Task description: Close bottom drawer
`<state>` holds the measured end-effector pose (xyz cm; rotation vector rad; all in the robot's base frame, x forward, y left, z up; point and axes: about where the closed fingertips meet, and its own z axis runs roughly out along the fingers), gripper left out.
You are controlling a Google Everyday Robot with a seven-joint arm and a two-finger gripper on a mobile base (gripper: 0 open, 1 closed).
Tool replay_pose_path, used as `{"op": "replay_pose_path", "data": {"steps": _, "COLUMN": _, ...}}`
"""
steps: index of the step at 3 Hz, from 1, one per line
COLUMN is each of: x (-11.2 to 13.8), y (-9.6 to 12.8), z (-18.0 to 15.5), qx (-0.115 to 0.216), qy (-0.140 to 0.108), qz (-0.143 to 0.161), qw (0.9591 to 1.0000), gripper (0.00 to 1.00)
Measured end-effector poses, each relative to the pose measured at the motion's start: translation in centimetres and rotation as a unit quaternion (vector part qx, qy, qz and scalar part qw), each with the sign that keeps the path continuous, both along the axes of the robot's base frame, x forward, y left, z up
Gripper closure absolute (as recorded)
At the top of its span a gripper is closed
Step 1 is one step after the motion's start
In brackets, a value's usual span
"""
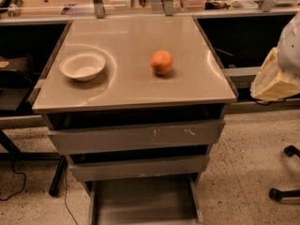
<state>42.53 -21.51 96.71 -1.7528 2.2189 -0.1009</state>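
Note:
The bottom drawer [143,201] is the lowest of three grey drawers in the cabinet and stands pulled out towards me. Its shallow tray shows bare at the bottom edge of the view, and its front is cut off by the frame. The middle drawer [140,168] is out a little. The top drawer [136,136], with pale scratch marks, is also out a little. My gripper [275,81] is the cream-coloured piece at the right edge, level with the cabinet top, well to the right of and above the bottom drawer, touching nothing.
On the cabinet top [126,86] stand a white bowl [82,65] at the left and an orange [161,62] near the middle. A bench runs behind. Black chair castors [283,172] sit on the speckled floor at the right, and a black leg [57,177] at the left.

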Motion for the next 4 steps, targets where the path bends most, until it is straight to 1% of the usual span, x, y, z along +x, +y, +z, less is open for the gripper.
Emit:
{"op": "replay_pose_path", "data": {"steps": 1, "x": -3.8, "y": 1.4, "z": -2.2, "qx": 0.003, "qy": 0.007, "qz": 0.002, "qw": 1.0000, "gripper": 1.00}}
{"op": "replay_pose_path", "data": {"steps": 2, "x": -7.0, "y": 3.0, "z": -8.1, "qx": 0.007, "qy": 0.045, "qz": 0.006, "qw": 0.9990, "gripper": 1.00}}
{"op": "replay_pose_path", "data": {"steps": 3, "x": -8.8, "y": 4.3, "z": -16.9, "qx": 0.011, "qy": 0.108, "qz": -0.001, "qw": 0.9941, "gripper": 1.00}}
{"op": "replay_pose_path", "data": {"steps": 4, "x": -11.3, "y": 3.8, "z": -20.1, "qx": 0.002, "qy": 0.146, "qz": -0.002, "qw": 0.9892, "gripper": 1.00}}
